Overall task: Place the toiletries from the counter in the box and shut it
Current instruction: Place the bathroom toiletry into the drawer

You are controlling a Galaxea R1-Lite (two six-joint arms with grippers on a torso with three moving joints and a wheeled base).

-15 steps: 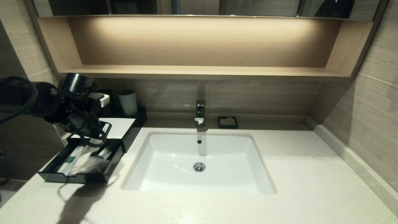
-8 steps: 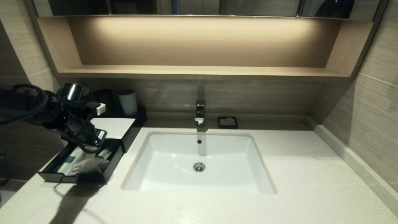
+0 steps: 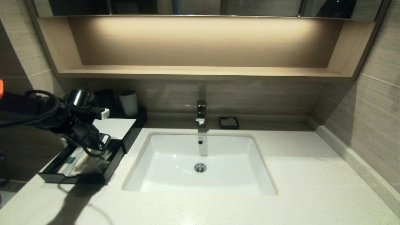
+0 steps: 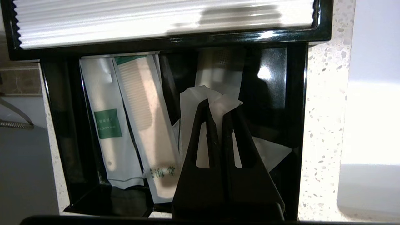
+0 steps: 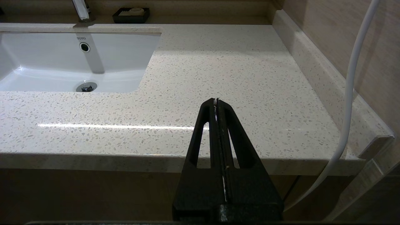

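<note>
Crinkled clear sachet (image 4: 200, 103) pinched in left gripper (image 4: 215, 125) over drawer tray (image 4: 293, 125) of box (image 3: 117, 127), counter's (image 3: 281, 187) far-left corner; two packets (image 4: 109, 125) already inside (drawer unclosed). Right gripper (image 5: 216, 103) parked off near edge, jaws together.

Head overlooks counter (image 3: 312, 175); wrists close, sharing it

My worktop (image 3: 297, 175) is pale speckled stone with a white sink (image 3: 175, 162) set in; on it sit the black box (image 3: 131, 129) and a small black dish (image 3: 228, 122).
</note>
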